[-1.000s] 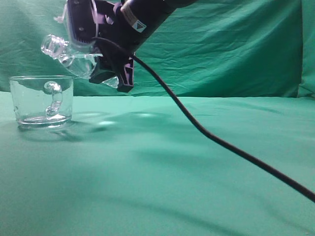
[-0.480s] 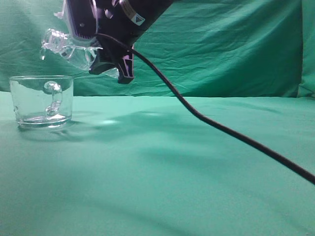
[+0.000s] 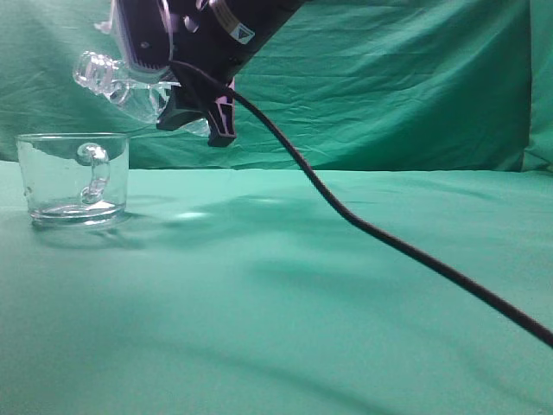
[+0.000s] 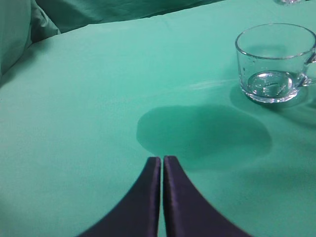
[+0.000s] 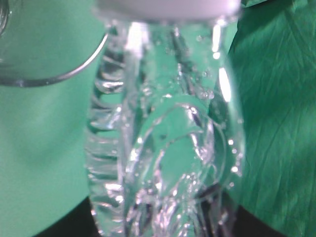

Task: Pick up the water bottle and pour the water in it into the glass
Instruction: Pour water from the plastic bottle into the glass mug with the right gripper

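Note:
My right gripper [image 3: 177, 82] is shut on the clear water bottle [image 3: 121, 86] and holds it tipped nearly level, neck [image 3: 93, 71] pointing left, above the glass. The bottle fills the right wrist view [image 5: 163, 148], ribs and droplets showing. The glass [image 3: 73, 177] is a clear handled mug on the green cloth at the left, with a little water in its bottom. It also shows in the left wrist view [image 4: 274, 61]. My left gripper [image 4: 162, 159] is shut and empty, low over the cloth, well short of the glass. No water stream shows.
A black cable [image 3: 389, 246] runs from the right arm down to the lower right. Green cloth [image 3: 302, 303] covers the table and a green backdrop [image 3: 389, 86] hangs behind. A dark patch [image 4: 202, 131] lies on the cloth before the left gripper.
The right gripper has lifted the bottle a little and tipped its neck down towards level. The glass and the left gripper have not moved.

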You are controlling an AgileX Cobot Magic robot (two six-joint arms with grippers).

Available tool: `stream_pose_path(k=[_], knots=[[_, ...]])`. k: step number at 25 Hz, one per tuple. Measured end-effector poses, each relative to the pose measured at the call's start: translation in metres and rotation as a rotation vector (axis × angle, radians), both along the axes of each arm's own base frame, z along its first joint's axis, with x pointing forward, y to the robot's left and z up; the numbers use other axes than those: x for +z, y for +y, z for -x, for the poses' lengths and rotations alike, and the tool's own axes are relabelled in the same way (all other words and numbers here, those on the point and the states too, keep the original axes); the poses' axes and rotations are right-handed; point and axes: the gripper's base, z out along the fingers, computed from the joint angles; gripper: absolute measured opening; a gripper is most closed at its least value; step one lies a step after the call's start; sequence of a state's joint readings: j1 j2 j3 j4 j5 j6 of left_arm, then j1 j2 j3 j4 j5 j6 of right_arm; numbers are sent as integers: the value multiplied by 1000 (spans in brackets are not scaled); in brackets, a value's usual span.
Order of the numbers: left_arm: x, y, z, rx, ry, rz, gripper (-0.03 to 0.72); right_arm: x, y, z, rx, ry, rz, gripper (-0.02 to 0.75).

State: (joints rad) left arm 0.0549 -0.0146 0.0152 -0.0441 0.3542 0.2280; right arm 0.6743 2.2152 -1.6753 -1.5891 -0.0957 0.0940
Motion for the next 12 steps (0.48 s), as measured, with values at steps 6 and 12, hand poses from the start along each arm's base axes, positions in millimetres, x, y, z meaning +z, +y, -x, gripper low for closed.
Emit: stream_pose_path(k=[6,12], knots=[[0,0,0,0,0,0,0,0,0,0,6,-27,33,290],[0,0,0,0,0,0,0,-1,0,0,10,-46,56,290]])
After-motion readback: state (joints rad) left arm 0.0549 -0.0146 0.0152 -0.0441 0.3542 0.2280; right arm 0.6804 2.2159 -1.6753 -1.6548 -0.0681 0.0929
